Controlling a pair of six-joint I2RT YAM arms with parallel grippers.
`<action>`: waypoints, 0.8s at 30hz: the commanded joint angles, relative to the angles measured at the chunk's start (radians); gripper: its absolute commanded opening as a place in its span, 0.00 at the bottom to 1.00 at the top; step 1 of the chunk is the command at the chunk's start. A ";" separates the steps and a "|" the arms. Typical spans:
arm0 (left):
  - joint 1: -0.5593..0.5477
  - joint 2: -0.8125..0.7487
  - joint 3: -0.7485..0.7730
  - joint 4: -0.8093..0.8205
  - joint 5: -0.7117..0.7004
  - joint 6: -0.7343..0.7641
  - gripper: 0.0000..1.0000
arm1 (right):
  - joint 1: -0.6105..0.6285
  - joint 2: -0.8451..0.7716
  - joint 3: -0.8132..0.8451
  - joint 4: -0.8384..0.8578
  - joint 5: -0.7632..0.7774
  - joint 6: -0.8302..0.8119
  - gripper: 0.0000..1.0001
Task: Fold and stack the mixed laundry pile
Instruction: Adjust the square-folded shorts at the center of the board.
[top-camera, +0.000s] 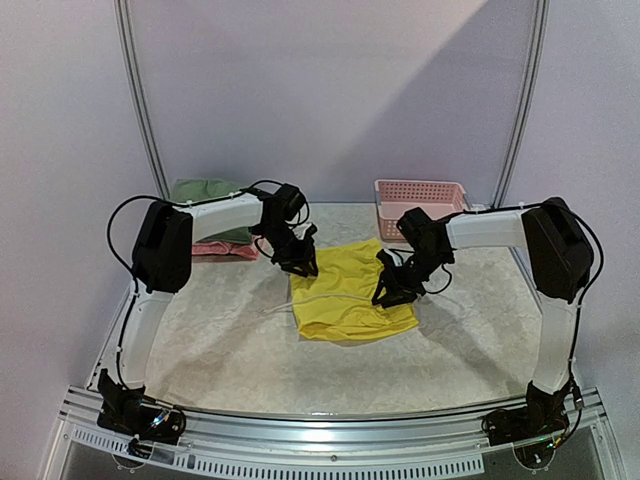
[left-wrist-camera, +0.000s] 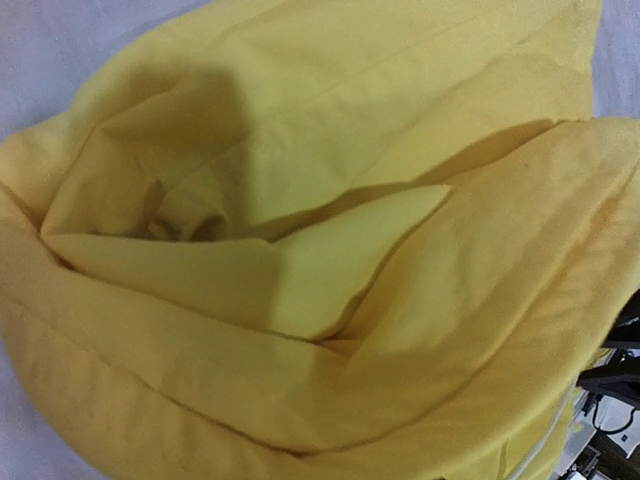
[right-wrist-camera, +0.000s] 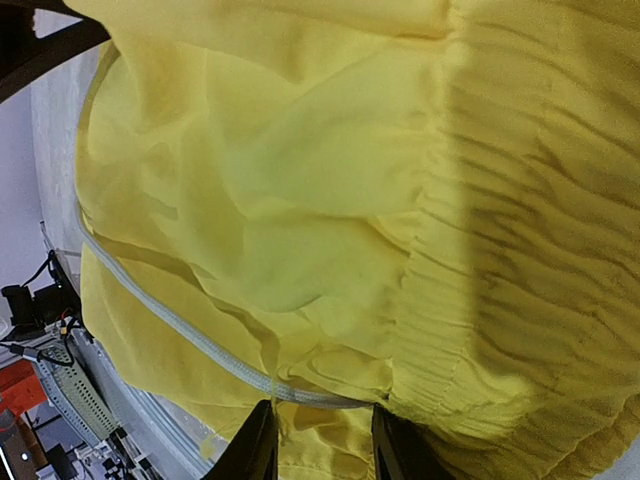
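Yellow garment (left-wrist-camera: 330, 250) fills nearly the whole view, bunched into broad soft folds. A pointed flap lies across its middle, tip toward the right, with a shadowed hollow at upper left. Pale surface (left-wrist-camera: 50, 50) shows at the left corners. Dark hardware with cables (left-wrist-camera: 612, 390) appears at the lower right edge.
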 joint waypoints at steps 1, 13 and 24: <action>0.038 0.050 0.035 -0.021 -0.018 -0.013 0.30 | -0.012 0.078 -0.114 0.010 0.090 -0.017 0.33; 0.040 -0.111 -0.003 -0.064 -0.077 0.008 0.43 | -0.008 0.013 -0.020 -0.095 0.070 -0.054 0.34; -0.108 -0.306 -0.231 -0.066 -0.063 0.096 0.43 | 0.008 0.066 0.351 -0.088 -0.079 -0.016 0.37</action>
